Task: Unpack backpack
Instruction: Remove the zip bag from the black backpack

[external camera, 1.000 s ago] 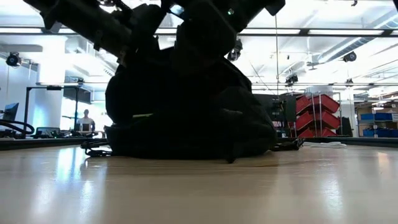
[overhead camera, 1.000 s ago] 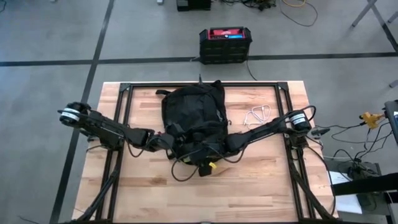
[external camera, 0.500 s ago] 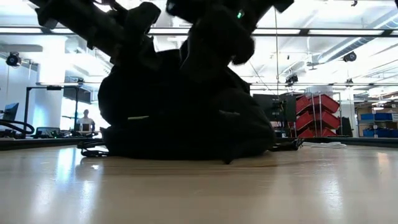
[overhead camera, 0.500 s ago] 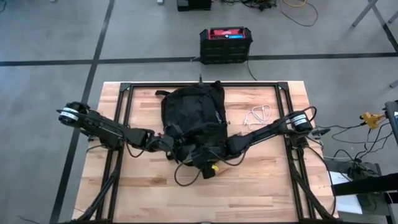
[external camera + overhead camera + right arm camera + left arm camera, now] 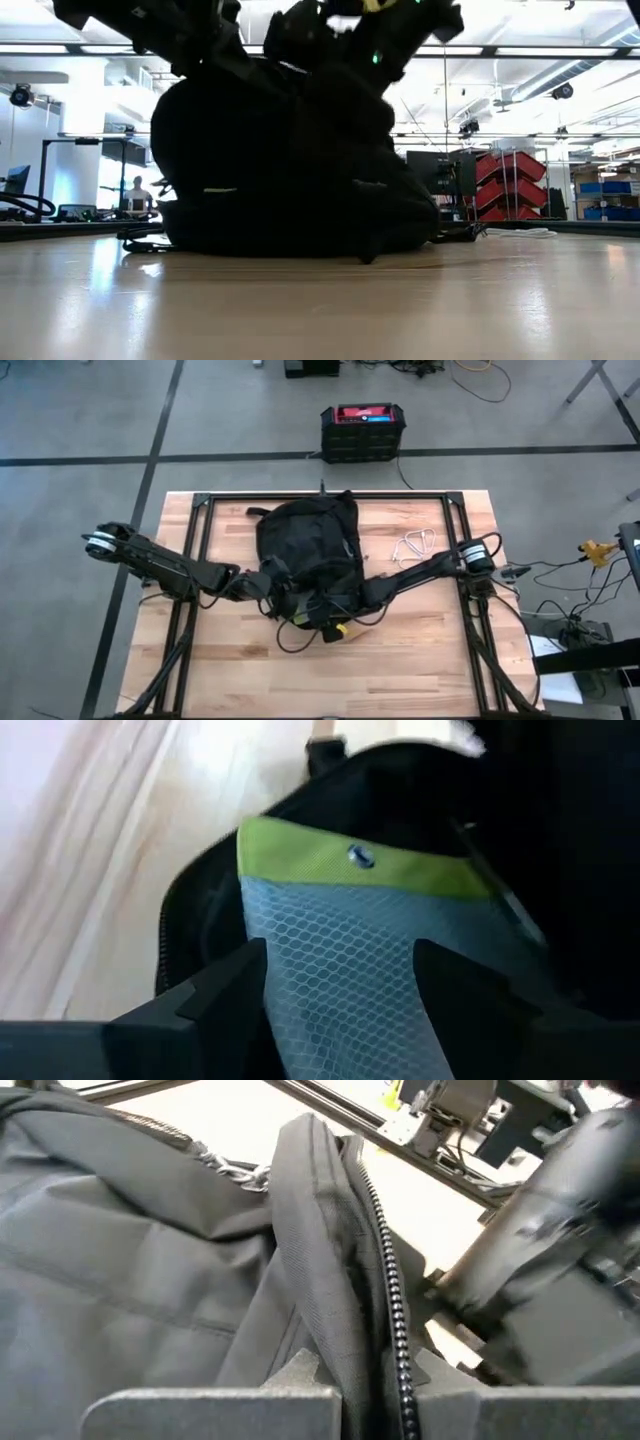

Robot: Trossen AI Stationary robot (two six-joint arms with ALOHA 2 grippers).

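Surroundings: a black-and-red box [image 5: 362, 432] sat on the floor past the far table edge, well beyond both grippers. 2 silvery wire loops [image 5: 413, 545] lay on the wooden table [image 5: 430, 650] just behind the right arm, clear of the backpack. In the low view a person [image 5: 137, 196] stood far back in the room, and red racks [image 5: 510, 180] stood behind the table. The backpack's bulk blocked the low view of both fingertips.

Backpack [image 5: 310, 545]: black fabric, rounded, lying at mid-table between the 2 arms, with a strap sticking out from its far-left end.

Left gripper [image 5: 268, 582]: at the backpack's near-left corner. In the left wrist view its fingers [image 5: 215, 1405] stood closed on a fold of fabric carrying a toothed zipper [image 5: 392, 1305], which ran up between them; the cloth was matte woven with a seam.

Right gripper [image 5: 352, 600]: at the backpack's near-right corner, beside a small yellow tag [image 5: 341, 627]. In the right wrist view its fingers [image 5: 215, 990] were spread wide, and a pale honeycomb-mesh pouch [image 5: 370, 980] with a lime-green band and 1 metal snap lay between them inside the open black pocket. Contact with the pouch could not be told.
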